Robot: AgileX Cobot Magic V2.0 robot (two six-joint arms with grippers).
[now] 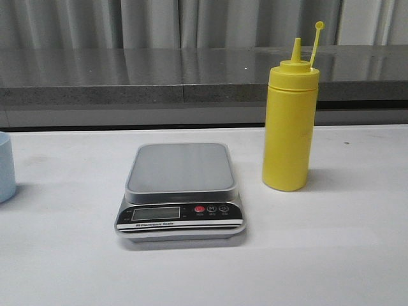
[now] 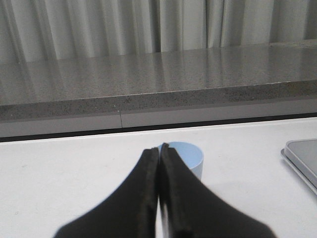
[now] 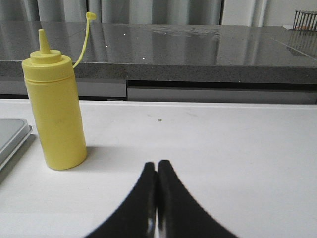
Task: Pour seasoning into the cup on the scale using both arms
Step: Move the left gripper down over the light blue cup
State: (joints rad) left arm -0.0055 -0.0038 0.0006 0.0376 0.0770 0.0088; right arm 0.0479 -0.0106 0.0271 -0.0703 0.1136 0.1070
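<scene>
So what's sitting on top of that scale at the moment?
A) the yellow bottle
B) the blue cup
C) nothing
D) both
C: the scale has a bare platform; the cup stands far off at the table's left edge, and the yellow bottle stands on the table to the scale's right.

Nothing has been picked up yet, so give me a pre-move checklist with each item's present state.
1. Scale platform free for the cup: ok, nothing on it.
2. Cup upright and reachable by the left gripper: ok, it stands just beyond the fingertips.
3. Left gripper open to take the cup: not ok, jaws closed.
4. Seasoning bottle upright, nozzle uncapped: ok, cap hangs on its strap.
5. Right gripper open for the bottle: not ok, jaws closed and empty.
6. Scale display switched on and zeroed: cannot tell, no digits readable.
</scene>
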